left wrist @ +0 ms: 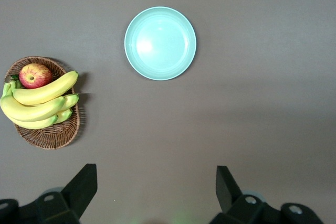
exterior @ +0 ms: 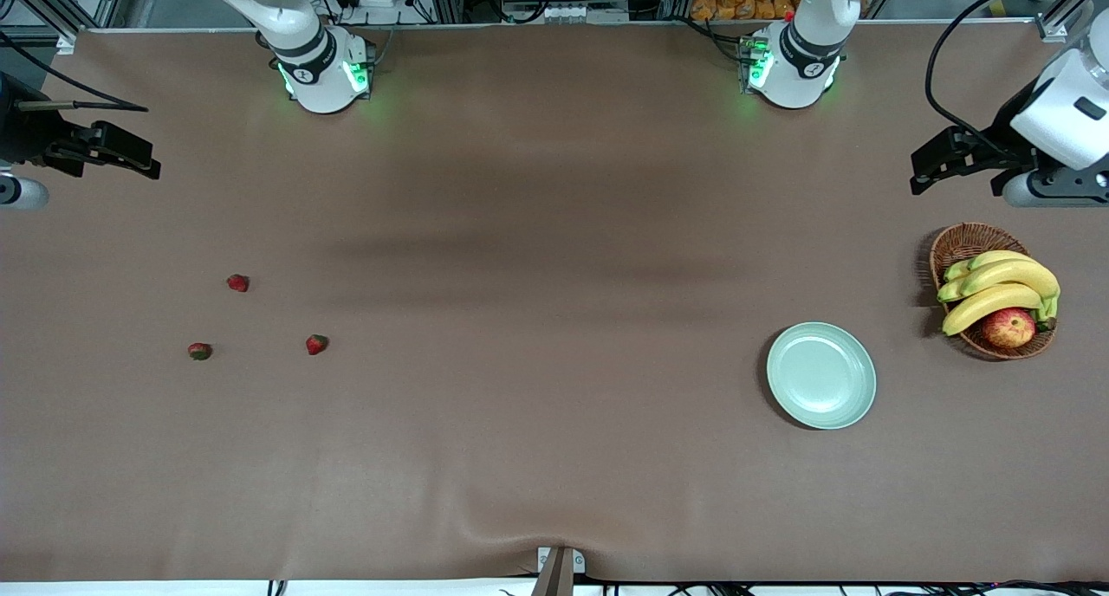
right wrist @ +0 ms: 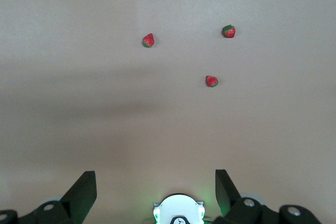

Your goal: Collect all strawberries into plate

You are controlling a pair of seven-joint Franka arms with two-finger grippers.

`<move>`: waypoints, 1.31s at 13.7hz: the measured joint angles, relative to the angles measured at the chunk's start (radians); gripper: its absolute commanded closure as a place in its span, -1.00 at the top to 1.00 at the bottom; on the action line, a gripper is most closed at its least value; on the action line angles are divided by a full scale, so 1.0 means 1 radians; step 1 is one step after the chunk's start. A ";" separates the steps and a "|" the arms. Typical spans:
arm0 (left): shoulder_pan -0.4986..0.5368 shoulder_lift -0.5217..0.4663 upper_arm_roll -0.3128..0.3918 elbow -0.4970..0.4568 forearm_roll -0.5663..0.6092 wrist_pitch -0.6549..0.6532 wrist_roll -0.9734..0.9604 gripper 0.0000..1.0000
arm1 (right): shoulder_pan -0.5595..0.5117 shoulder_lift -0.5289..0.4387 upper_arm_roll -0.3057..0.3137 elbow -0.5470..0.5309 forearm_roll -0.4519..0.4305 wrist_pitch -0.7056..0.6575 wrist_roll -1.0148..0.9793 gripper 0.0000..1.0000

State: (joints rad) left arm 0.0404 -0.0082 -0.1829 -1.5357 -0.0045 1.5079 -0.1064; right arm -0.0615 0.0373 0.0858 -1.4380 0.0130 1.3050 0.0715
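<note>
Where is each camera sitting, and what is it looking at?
Front view: high up across the table, facing both bases; it sees three strawberries, the plate and a basket, with the left end effector and right end effector up near the table's ends.
Left wrist view: on the left arm, looking down at plate and basket; its open fingers show.
Right wrist view: on the right arm, looking down at the strawberries; its open fingers and base show.
Front and left wrist views share the plate.

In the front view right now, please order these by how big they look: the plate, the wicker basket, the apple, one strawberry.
1. Wicker basket and mint-green plate: about equally wide, so I cannot rank them.
2. Apple.
3. Strawberry, by far the smallest.
</note>
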 measured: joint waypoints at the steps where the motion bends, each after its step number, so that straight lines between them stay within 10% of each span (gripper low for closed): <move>1: 0.000 0.000 -0.003 0.000 0.000 0.000 -0.001 1.00 | 0.000 0.000 0.000 0.000 0.000 0.000 0.000 1.00; 18: 0.003 0.000 -0.017 -0.006 0.000 -0.004 -0.009 1.00 | 0.001 0.041 0.003 -0.001 0.006 0.019 -0.001 1.00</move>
State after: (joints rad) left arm 0.0433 -0.0082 -0.1996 -1.5421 -0.0047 1.5037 -0.1156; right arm -0.0607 0.0784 0.0884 -1.4386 0.0194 1.3239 0.0707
